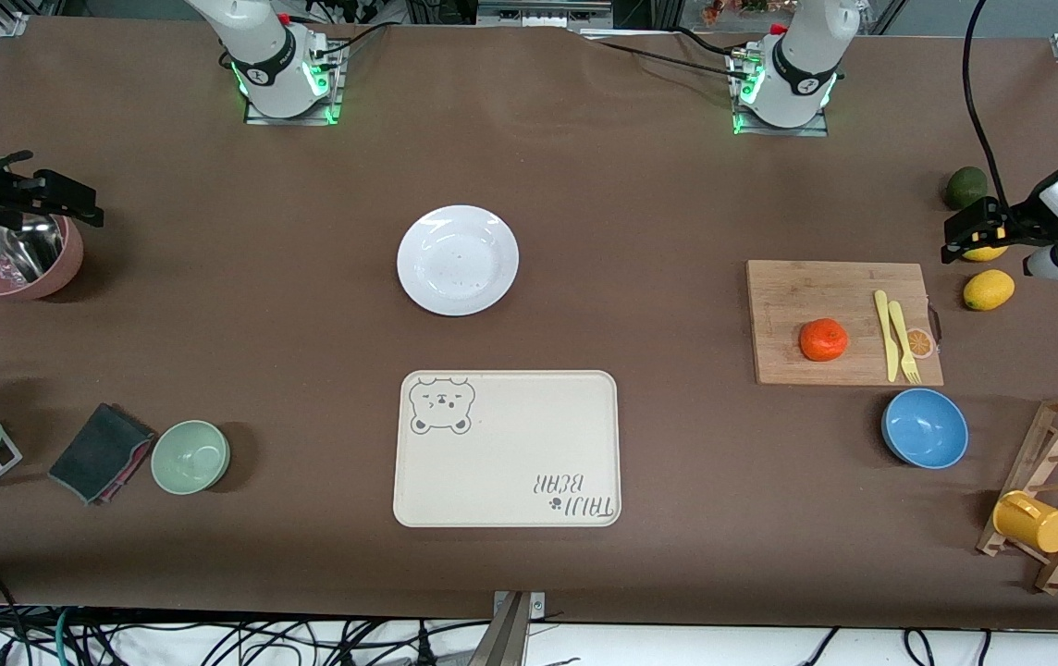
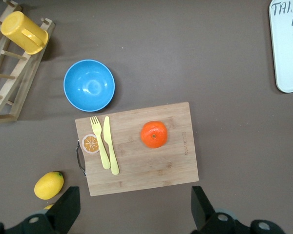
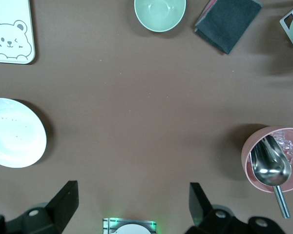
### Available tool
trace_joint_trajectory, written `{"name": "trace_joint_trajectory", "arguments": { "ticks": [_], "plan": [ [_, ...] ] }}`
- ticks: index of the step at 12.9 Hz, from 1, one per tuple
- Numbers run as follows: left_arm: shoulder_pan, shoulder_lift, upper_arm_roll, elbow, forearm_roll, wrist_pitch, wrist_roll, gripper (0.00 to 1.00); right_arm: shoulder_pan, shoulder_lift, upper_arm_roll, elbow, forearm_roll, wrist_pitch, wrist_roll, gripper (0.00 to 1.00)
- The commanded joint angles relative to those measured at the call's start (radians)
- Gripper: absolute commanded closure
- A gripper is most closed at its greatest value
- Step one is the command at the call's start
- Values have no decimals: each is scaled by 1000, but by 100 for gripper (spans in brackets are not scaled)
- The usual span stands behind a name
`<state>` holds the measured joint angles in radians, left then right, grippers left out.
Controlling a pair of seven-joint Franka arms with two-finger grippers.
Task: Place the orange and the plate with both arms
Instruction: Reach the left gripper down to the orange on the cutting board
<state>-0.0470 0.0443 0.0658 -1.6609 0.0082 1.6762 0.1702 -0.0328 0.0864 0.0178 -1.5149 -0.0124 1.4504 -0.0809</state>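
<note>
- Cream bear-print tray [image 1: 508, 449] lies nearest the camera, bare.
- Plate [image 1: 458, 260] sits mid-bench, just farther off than the tray.
- Orange [image 1: 824, 339] rests on the cutting board [image 1: 797, 296], toward the left arm's end.
- Left gripper [image 1: 971, 231] hangs over the lemons [image 1: 989, 289], fingers [image 2: 68, 208] apart.
- Right gripper [image 1: 39, 196] hangs over the pink bowl [image 1: 67, 259], fingers [image 3: 64, 200] apart.
- Judgement: nothing grasped yet; next, each arm must reach its own item.

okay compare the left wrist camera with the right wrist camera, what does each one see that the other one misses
Only the left wrist view: the orange on the cutting board, a yellow fork and knife beside it, the blue bowl, a lemon, the yellow cup.

Only the right wrist view: the plate, the green bowl, a dark cloth, a pink bowl holding a metal scoop.

Both: the brown table and part of the bear-print tray.
</note>
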Motion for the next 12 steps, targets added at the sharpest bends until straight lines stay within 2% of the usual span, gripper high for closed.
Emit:
{"name": "trace_joint_trajectory", "arguments": {
  "ticks": [1,3,5,7,12],
  "plan": [
    [-60,208,5,61,9,13,-1,0,-1,12,4,30,0,-19,-2,0],
    [-70,299,6,67,7,14,0,0,-1,12,2,30,0,-19,-2,0],
    [-63,351,6,8,3,118,0,0,1,12,4,30,0,-19,-2,0],
    [-60,332,6,-130,9,271,5,0,-1,12,2,32,0,-19,-2,0],
    [-39,336,8,-233,10,358,5,0,-1,12,4,30,0,-19,-2,0]
  ]
}}
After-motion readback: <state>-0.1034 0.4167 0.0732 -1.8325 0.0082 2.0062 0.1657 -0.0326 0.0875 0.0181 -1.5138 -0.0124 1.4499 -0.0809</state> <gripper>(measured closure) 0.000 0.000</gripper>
